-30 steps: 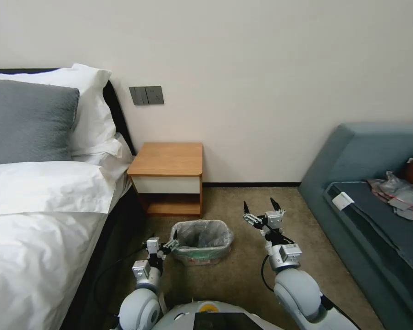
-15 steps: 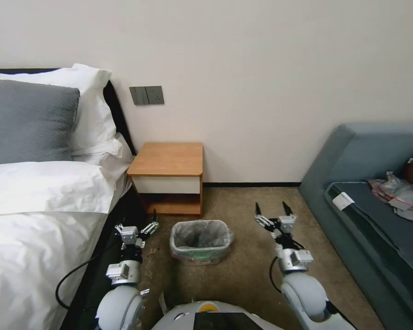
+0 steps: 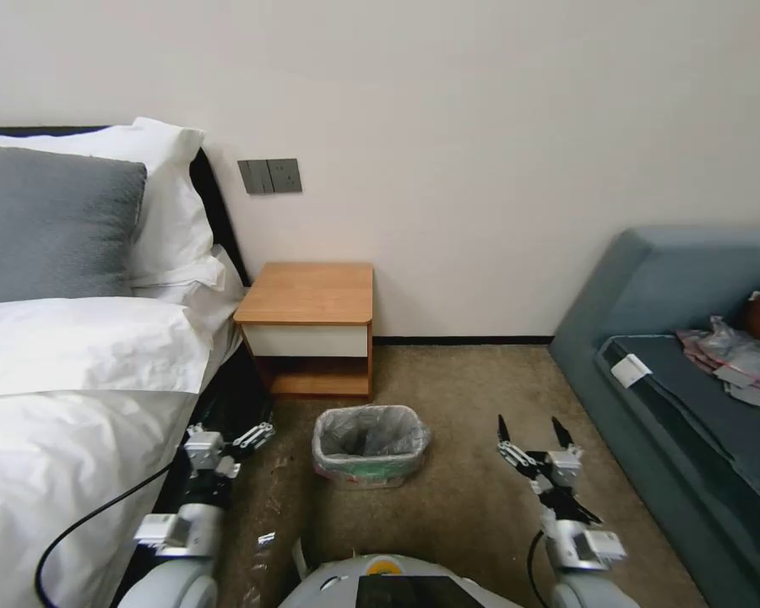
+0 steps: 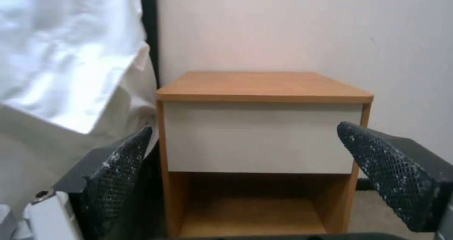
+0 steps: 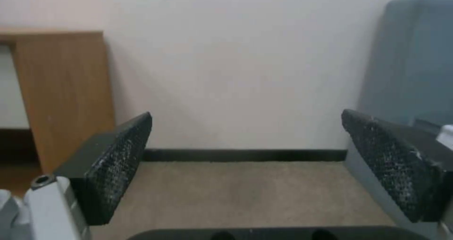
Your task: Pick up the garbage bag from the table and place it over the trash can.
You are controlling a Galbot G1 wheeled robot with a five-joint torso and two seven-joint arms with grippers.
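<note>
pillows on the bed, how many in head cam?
3: a grey pillow in front, a white pillow propped behind it, and a lower white pillow nearest the table. More may be hidden behind these.

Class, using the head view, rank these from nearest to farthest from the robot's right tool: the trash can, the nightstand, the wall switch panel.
1. The trash can, on the carpet just to the left of the right tool, already lined with the garbage bag.
2. The nightstand, farther back-left against the wall.
3. The wall switch panel, up on the wall beyond the nightstand.
</note>
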